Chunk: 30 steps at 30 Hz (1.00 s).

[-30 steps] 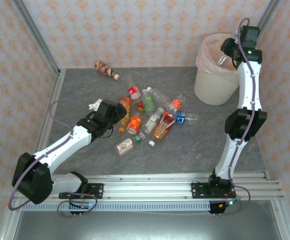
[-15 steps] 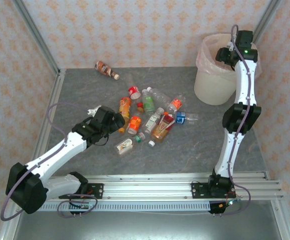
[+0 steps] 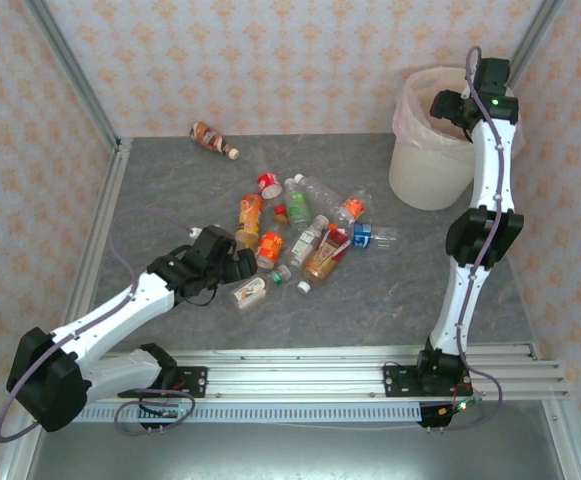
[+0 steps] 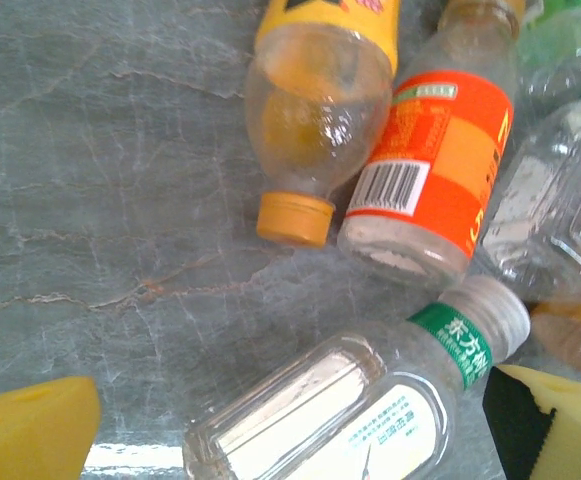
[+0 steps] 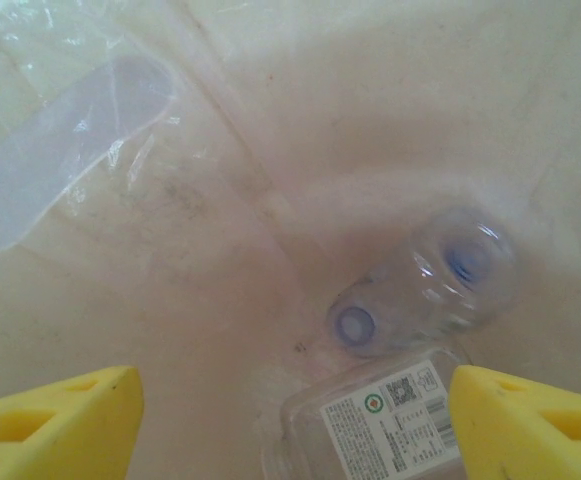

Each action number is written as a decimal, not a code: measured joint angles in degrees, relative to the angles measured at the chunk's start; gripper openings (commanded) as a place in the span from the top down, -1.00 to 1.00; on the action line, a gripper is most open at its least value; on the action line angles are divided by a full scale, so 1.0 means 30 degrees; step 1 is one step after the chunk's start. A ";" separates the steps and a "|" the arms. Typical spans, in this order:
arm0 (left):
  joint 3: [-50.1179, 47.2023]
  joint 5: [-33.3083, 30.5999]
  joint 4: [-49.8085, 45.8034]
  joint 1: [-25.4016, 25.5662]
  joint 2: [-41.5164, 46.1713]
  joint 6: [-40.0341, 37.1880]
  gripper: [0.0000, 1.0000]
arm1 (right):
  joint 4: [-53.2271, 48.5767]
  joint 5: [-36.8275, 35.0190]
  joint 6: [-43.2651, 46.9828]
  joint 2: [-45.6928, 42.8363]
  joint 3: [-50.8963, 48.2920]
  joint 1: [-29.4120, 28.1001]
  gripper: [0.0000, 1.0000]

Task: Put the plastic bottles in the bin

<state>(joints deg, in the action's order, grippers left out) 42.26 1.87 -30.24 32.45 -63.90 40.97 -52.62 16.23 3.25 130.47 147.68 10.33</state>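
Several plastic bottles [image 3: 300, 225] lie in a loose pile mid-table. My left gripper [image 3: 240, 270] is open, low over the pile's near edge. Between its yellow fingers [image 4: 35, 425] lies a clear bottle with a white label and a green neck band [image 4: 370, 410], untouched. Just beyond it lie an orange-capped bottle [image 4: 315, 110] and an orange-labelled one [image 4: 435, 170]. My right gripper [image 3: 448, 104] hangs open over the bin [image 3: 432, 165], nothing between its fingers [image 5: 60, 420]. Below it, on the pink liner [image 5: 220, 150], lie a clear bottle [image 5: 420, 285] and a white-labelled one [image 5: 390, 420].
A brown bottle [image 3: 213, 139] lies alone near the back wall. A loose white cap [image 3: 303, 287] sits by the pile. Patterned walls and metal frame posts close the table's left, back and right sides. The mounting rail [image 3: 370, 375] runs along the near edge.
My right gripper has opened over the bin, and the clear bottle it held is out of its jaws. The left arm has drawn back toward the near side, over the white-labelled bottle.
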 measured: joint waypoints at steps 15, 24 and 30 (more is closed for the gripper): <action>0.0925 0.0066 -0.0226 0.2033 -0.3351 -0.3220 -1.00 | 0.0488 0.0685 0.0087 -0.1989 -0.0758 0.0000 -0.99; 0.2018 -0.0342 -0.0780 0.3155 -0.5384 -0.4881 -1.00 | 0.1115 0.1399 0.0474 -0.4881 -0.3606 0.0000 -0.99; 0.2084 0.0270 -0.1384 0.3155 -0.5413 -0.5850 -1.00 | 0.3585 0.2120 -0.0736 -0.8247 -0.8510 0.0000 -0.99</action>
<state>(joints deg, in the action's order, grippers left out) 48.51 2.68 -34.39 41.91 -80.14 23.42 -41.87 22.59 1.04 105.73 122.15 10.33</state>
